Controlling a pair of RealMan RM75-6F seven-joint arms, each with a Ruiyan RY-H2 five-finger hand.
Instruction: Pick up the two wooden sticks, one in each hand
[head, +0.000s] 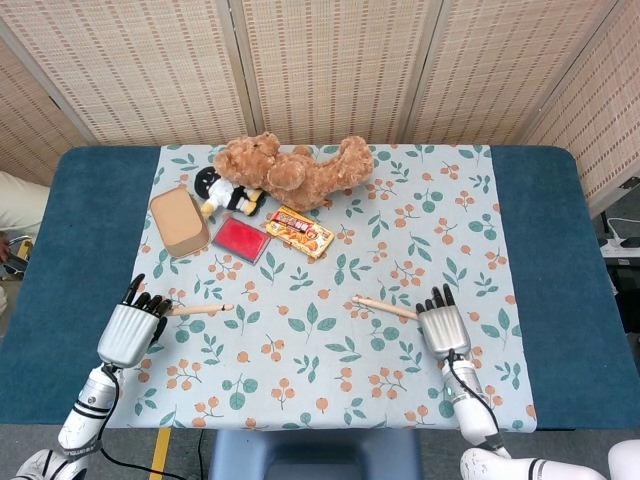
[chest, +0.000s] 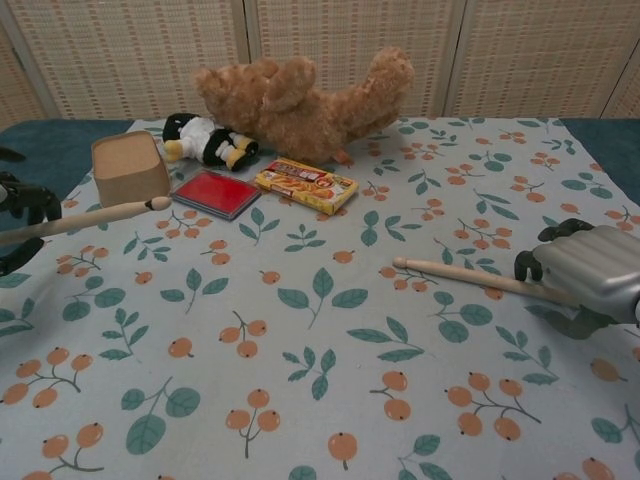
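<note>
Altogether two wooden sticks (chest: 84, 219) (chest: 470, 277), one gripped by the left hand (head: 130, 326) (head: 444, 322).

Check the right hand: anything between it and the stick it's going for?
Nothing visible. The right hand is already over the near end of the right stick, fingers not yet closed around it. The snack box and teddy bear sit well behind, clear of it.
</note>
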